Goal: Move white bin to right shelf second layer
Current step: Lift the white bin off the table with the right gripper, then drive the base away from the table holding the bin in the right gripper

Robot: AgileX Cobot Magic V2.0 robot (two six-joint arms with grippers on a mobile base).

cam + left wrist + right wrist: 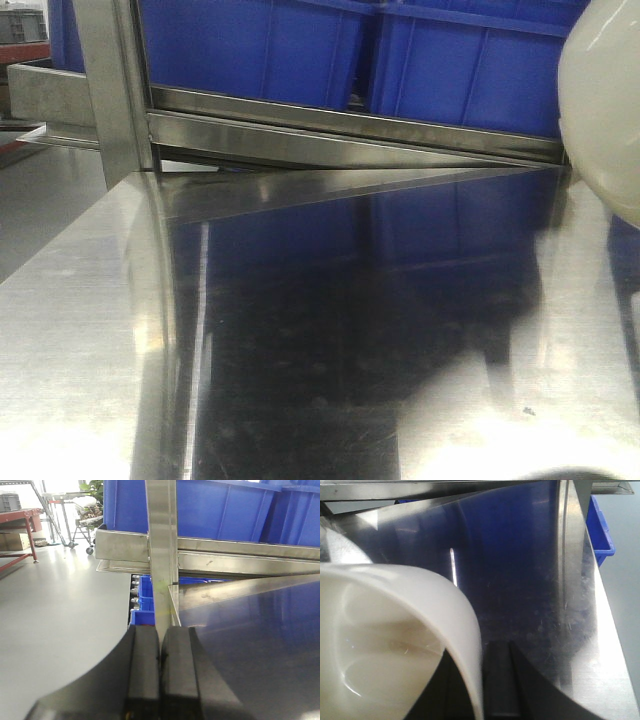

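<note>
My left fingers (145,672) are pressed together pad to pad with nothing between them. They hang at the left end of the shiny flat stainless steel table (260,630), pointing at the upright stainless steel rack post (162,555).

My right fingers (501,680) are closed on the wall of the cream-white rounded plastic bin (380,645). The rim runs down between them. One black finger shows outside the wall, and the other shows inside, against the pale plastic. The open mouth of the bin is turned toward my right wrist camera, so I see into its smooth inside.

From the front view the bin (605,110) sits at the far right edge of the frame. Its curved underside seems to be off the table (80,330), just in front of the right end of the steel front bar of the rack (350,125). Two blue rectangular plastic crates (260,50) stand side by side on the rack level behind that bar.
</note>
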